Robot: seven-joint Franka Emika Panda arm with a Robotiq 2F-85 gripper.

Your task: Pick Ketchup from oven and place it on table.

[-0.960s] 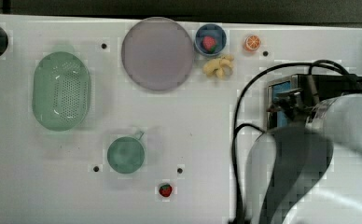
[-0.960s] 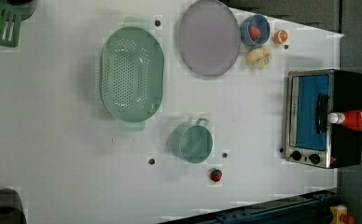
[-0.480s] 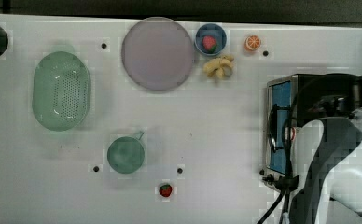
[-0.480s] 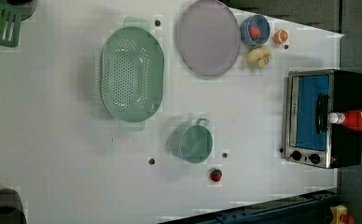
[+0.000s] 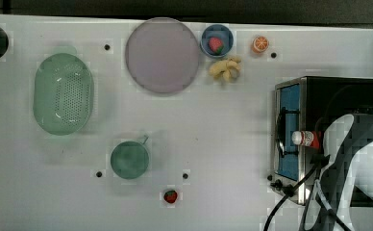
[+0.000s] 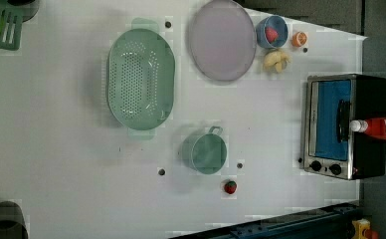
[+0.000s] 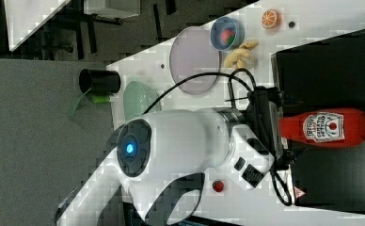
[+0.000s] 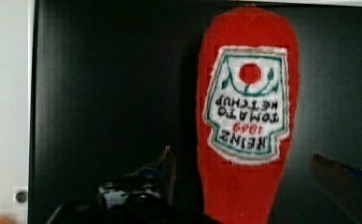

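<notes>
Lying on the oven's (image 6: pixel 370 99) black top, the ketchup (image 8: pixel 247 121) sits ungrasped between the gripper's (image 8: pixel 249 172) wide-open fingers, which hold nothing. Closing, lifting and setting it on the table (image 5: pixel 223 125) all remain.

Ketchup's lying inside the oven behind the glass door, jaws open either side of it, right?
Not inside. In the right view the ketchup lies on the oven's black top. The wrist view shows the gripper with its jaws open either side of the bottle.

Top & left views overhead, sharing table (image 5: pixel 223 125), wrist cam close on oven (image 8: pixel 114 93)
</notes>
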